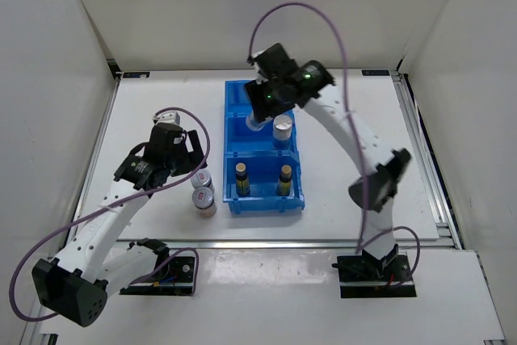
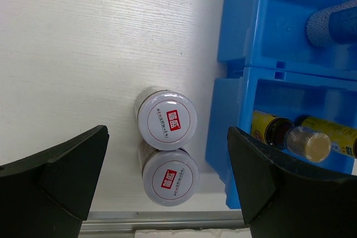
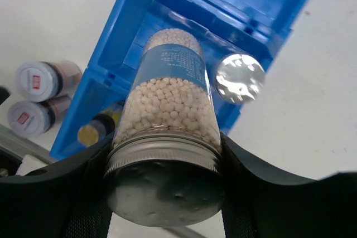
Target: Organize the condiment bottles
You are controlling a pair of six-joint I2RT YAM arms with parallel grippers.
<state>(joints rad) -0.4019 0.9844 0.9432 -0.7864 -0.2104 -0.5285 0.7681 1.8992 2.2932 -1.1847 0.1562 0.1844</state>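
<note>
White surface (image 1: pixel 355 183), top view: a blue three-compartment bin (image 1: pixel 229 159) holds two slim yellow-labelled bottles (image 1: pixel 241 179) in its near compartment and a silver-lidded jar (image 1: pixel 282 128) in the middle one. Left wrist view: the left hand (image 2: pixel 167 132), fingers spread and released, hovers over two touching white-lidded jars (image 2: pixel 167 119) standing just beside the bin. Right wrist view: the right hand (image 3: pixel 164 165) is clenched on a jar of white beads (image 3: pixel 170 98), held over the middle compartment near the silver-lidded jar.
</note>
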